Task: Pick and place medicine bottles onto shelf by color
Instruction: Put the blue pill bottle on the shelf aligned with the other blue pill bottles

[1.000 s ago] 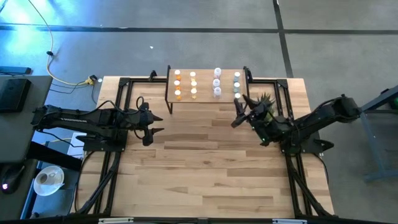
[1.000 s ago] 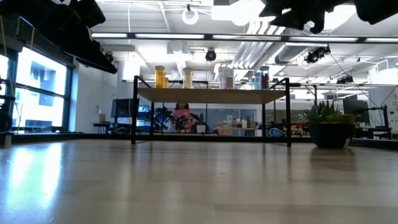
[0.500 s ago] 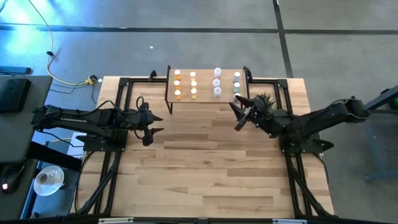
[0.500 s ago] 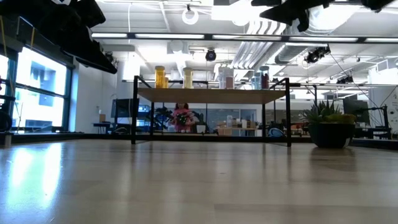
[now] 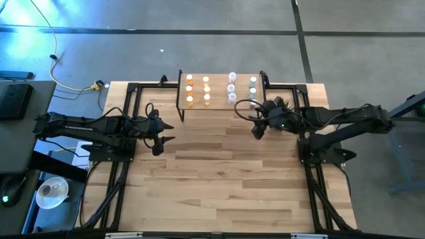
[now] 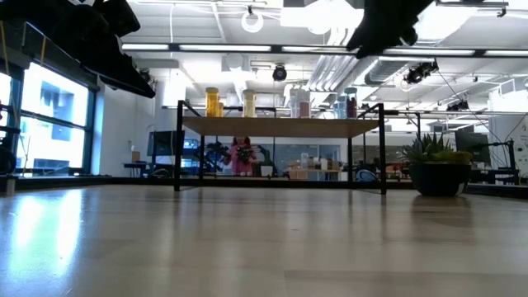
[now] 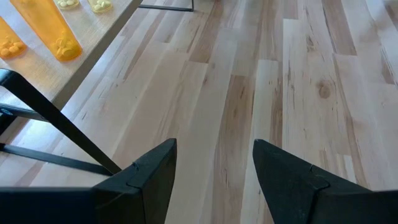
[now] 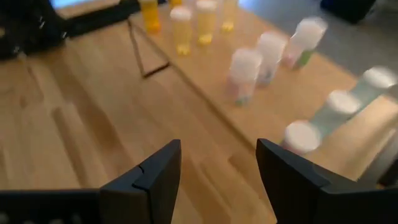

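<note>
A small shelf (image 6: pixel 280 125) stands far back on the wooden tabletop (image 6: pixel 247 247). Little bottles (image 6: pixel 214 101) stand on top of it. A potted plant (image 6: pixel 435 169) sits beside it.

Grey concrete floor (image 5: pixel 199 40), dark seams crossing. Yellow cable (image 5: pixel 63 79) trailing on floor. Light plank table (image 5: pixel 219 179). Tall windows (image 6: pixel 49 124), daylight on tabletop. Open ceiling, ducts (image 6: pixel 330 70), strip lights (image 6: pixel 223 48). Desks, clutter far behind; person (image 6: pixel 242 155) distant.
</note>
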You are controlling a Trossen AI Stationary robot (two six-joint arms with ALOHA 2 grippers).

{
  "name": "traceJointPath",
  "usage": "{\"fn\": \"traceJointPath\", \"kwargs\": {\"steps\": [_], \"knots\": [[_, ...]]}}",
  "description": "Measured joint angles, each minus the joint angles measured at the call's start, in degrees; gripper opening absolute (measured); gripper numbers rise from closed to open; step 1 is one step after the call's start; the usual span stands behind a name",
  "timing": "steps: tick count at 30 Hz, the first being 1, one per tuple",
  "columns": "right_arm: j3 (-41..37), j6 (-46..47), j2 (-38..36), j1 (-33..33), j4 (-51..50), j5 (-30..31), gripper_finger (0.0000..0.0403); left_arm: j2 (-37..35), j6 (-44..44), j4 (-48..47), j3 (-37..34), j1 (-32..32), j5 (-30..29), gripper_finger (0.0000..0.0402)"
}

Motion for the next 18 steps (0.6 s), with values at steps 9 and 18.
{"fn": "traceJointPath", "kwargs": {"steps": [9, 18], "knots": [[-2.24, -2.41, 5.1, -1.69, 0.09, -3.84, 0.02, 0.0, 0.0, 0.02, 0.0, 0.0, 0.0, 0.0201], [-2.27, -3.7, 10.65, -3.77, 0.03, -3.32, 0.02, 0.0, 0.0, 0.02, 0.0, 0.01, -0.01, 0.0201]]}}
